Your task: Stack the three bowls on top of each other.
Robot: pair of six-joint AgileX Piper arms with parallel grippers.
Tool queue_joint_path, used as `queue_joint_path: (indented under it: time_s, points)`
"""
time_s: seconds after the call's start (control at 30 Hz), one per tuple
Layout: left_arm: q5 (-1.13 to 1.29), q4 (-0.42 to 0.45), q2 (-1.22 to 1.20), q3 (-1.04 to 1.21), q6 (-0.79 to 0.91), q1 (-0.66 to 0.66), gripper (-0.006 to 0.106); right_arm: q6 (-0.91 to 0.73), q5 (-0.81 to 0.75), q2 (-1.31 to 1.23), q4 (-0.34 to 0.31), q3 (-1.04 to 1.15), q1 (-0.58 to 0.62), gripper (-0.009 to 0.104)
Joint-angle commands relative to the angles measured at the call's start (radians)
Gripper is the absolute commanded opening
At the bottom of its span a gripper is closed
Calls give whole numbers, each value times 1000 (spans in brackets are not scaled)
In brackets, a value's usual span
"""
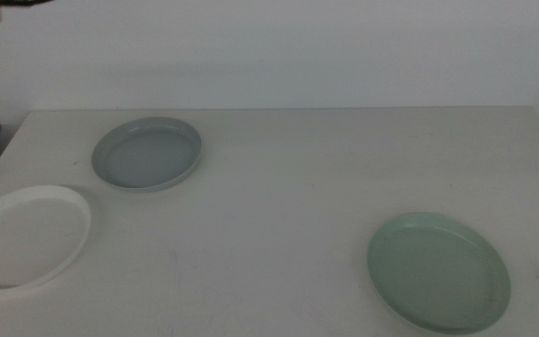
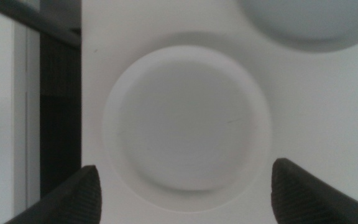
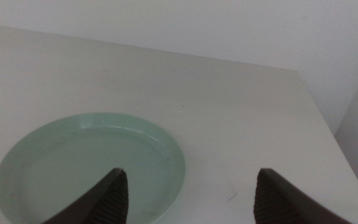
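On the pale desk (image 1: 279, 187) lay three shallow round bowls with low rims, each apart from the others and none stacked. The white bowl (image 1: 24, 236) sat at the desk's left edge, partly cut off by the side of the middle view. The grey-blue bowl (image 1: 147, 153) lay just behind it and a little to the right, with a narrow strip of bare desk between the two rims. The pale mint green bowl (image 1: 438, 271) lay well apart from both, near the front right corner. All three bowls were empty, their insides plain and smooth.

Only part of the left arm showed in the middle view. The left gripper (image 2: 185, 186) hung straight above the white bowl (image 2: 188, 118), its two dark fingers (image 2: 82, 193) spread wide, one at each side of the rim and touching nothing; a curve of the grey-blue bowl (image 2: 309, 22) showed beyond. The right gripper (image 3: 188, 193) hovered over the near rim of the mint green bowl (image 3: 86, 165), its fingers (image 3: 107, 196) also spread wide and holding nothing, one over the bowl's inside, the other over bare desk beside it
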Motion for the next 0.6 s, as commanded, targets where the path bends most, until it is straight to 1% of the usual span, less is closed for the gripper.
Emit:
queue_joint_path:
  time_s: [0.0,0.1,0.23,0.4,0.57]
  points:
    - [-40,-66,-10,-32,85,60,105,-10,-68,-27,-2,-6,-8,52]
    - [-48,-126,26,-32,172,133,105,-10,-68,-27,-2,-6,-8,52]
    - [-63,-181,87,-32,285,215,105,-10,-68,-27,-2,-6,-8,52]
    - [-78,-246,166,-32,366,297,105,-10,-68,-27,-2,-6,-8,52]
    - [-80,-274,263,-32,419,333,105,-10,-68,-27,-2,-6,-8,52]
